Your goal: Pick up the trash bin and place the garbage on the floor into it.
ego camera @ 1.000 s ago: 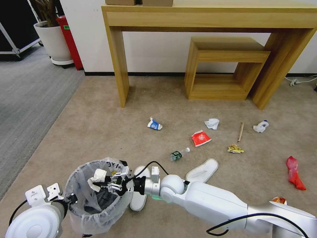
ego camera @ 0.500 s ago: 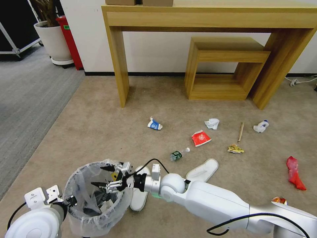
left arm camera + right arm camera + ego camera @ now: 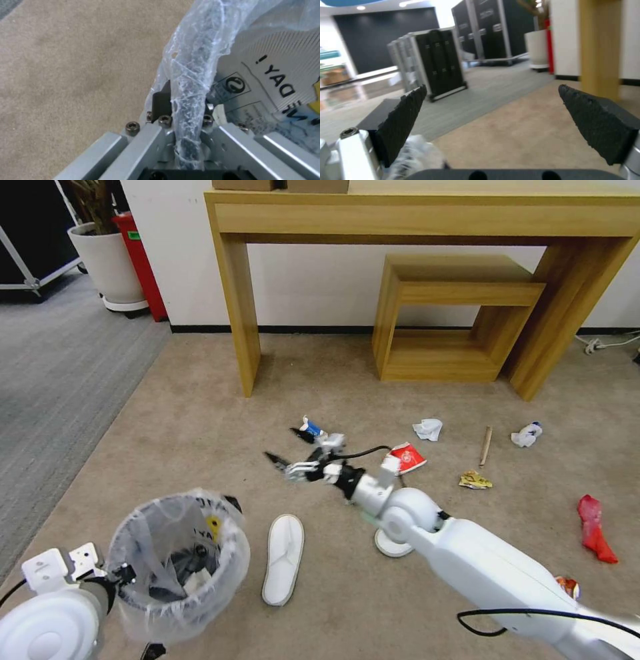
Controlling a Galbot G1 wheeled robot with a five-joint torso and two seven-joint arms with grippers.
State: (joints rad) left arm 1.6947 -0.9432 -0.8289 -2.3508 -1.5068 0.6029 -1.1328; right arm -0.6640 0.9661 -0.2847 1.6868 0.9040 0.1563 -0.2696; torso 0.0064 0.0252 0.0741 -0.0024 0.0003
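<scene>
Closest in, the left gripper (image 3: 127,575) is clamped on the near rim of the trash bin (image 3: 177,565), and in the left wrist view you can see the crinkly bag liner (image 3: 196,75) pinched right between its fingers (image 3: 161,102), black lettering showing on the plastic beside it. The bin sits low at the robot's left with some stuff already lying in the bottom. Just to the right of it on the beige carpet lies one white slipper (image 3: 283,559), sole side down, and the other slipper (image 3: 390,545) is mostly hidden under the right arm. That arm stretches forward over the floor, and the right gripper (image 3: 289,449) hangs with its jaws wide apart and nothing between them, near the blue-white carton (image 3: 311,430); the right wrist view shows both black pads (image 3: 403,117) spread with bare carpet in between. A bit further out: the red paper cup (image 3: 407,457), a yellow wrapper (image 3: 475,481), a wooden stick (image 3: 486,445), and two white tissue wads (image 3: 428,429) (image 3: 527,435). A red wrapper (image 3: 593,529) lies off on the right. At the back a wooden desk (image 3: 427,220) stands against the wall with a small wooden shelf unit (image 3: 453,317) under it.
</scene>
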